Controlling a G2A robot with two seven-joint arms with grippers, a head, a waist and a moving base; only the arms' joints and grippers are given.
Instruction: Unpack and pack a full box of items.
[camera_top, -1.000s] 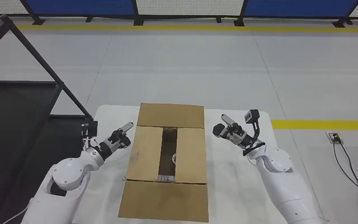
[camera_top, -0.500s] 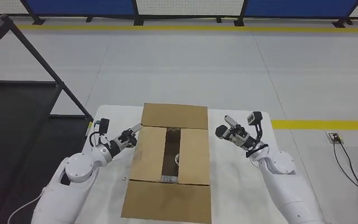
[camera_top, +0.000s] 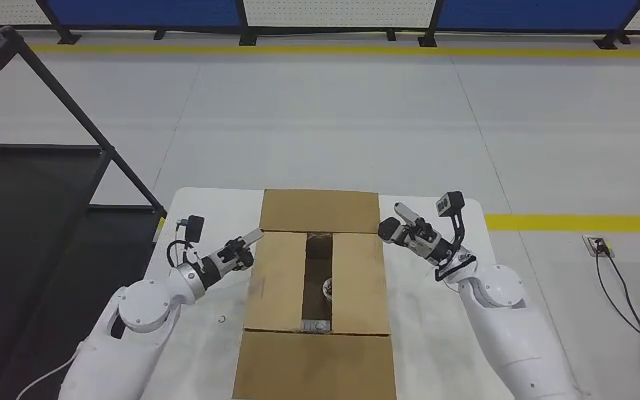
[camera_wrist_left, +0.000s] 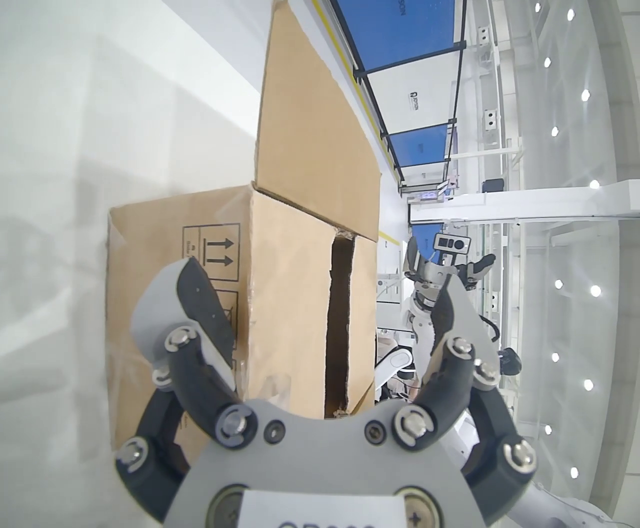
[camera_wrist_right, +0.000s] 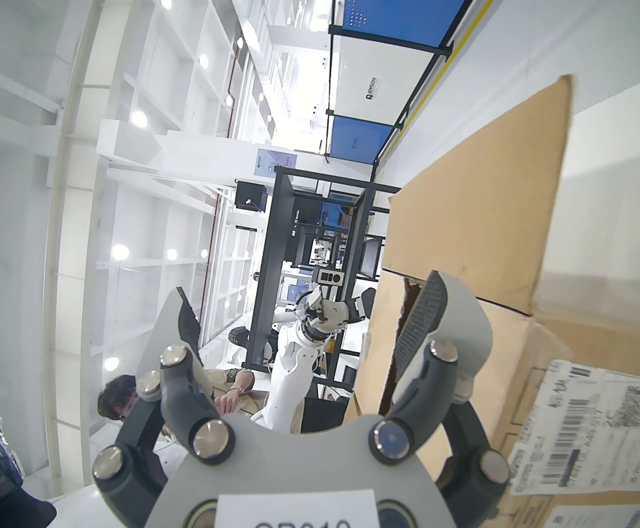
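Observation:
A brown cardboard box (camera_top: 350, 290) stands mid-table. Its far and near flaps are folded out, and its two side flaps lie almost shut with a narrow gap between them. A pale item (camera_top: 327, 290) shows through the gap. My left gripper (camera_top: 250, 243) is open at the box's left upper edge; in the left wrist view the left gripper (camera_wrist_left: 320, 295) straddles the box (camera_wrist_left: 295, 250) corner. My right gripper (camera_top: 388, 229) is open at the box's far right corner. In the right wrist view the right gripper (camera_wrist_right: 305, 310) has one finger beside the box (camera_wrist_right: 475, 200) flap.
The white table (camera_top: 200, 210) has bare strips left and right of the box. A black metal frame (camera_top: 60, 100) stands off the table's left side. A printed label (camera_wrist_right: 575, 425) is stuck on the box's side wall.
The box has slid to the right and straightened, with my left gripper following against its left edge. The right gripper has stayed near the far right corner.

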